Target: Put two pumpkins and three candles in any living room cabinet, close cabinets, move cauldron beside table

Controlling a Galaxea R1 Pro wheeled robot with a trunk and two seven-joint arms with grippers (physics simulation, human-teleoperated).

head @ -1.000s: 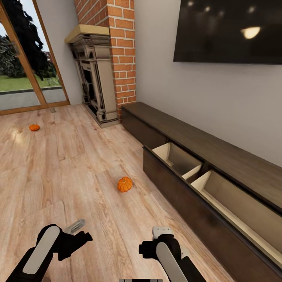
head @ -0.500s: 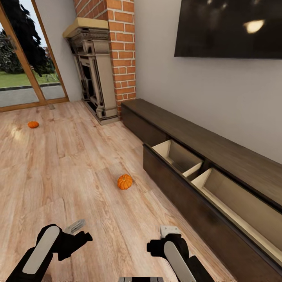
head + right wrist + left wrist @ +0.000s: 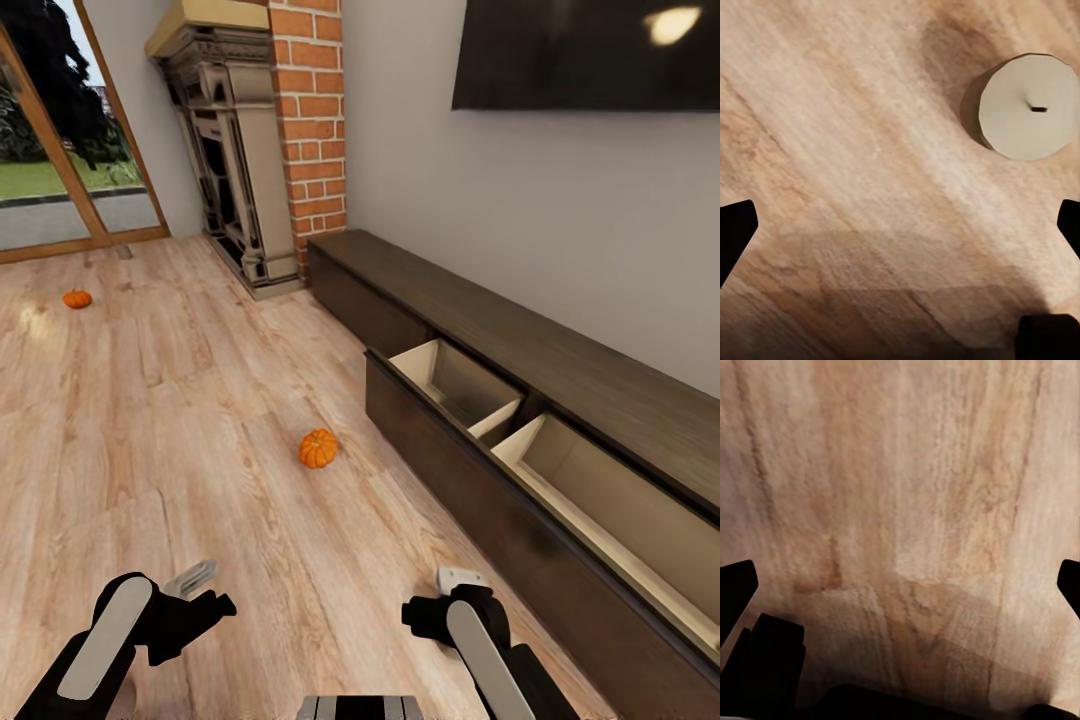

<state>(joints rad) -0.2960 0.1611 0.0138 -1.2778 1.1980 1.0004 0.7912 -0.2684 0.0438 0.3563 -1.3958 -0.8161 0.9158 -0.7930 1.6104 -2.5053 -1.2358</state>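
One orange pumpkin lies on the wood floor ahead of me, a short way from the cabinet. A second pumpkin sits far off to the left near the glass door. The dark-brown cabinet runs along the right wall, and two of its drawers are pulled out, showing pale insides with nothing visible in them. In the right wrist view a pale round candle with a short wick stands on the floor, ahead of my open right gripper and off to one side. My left gripper hangs open over bare floorboards.
A carved fireplace and a brick column stand at the back. A dark TV hangs above the cabinet. A glass door fills the far left. Open wood floor stretches between me and the pumpkins.
The whole head view has shifted, so the camera moved. My right arm has swung to the right, closer to the open drawer front. The left arm holds its place.
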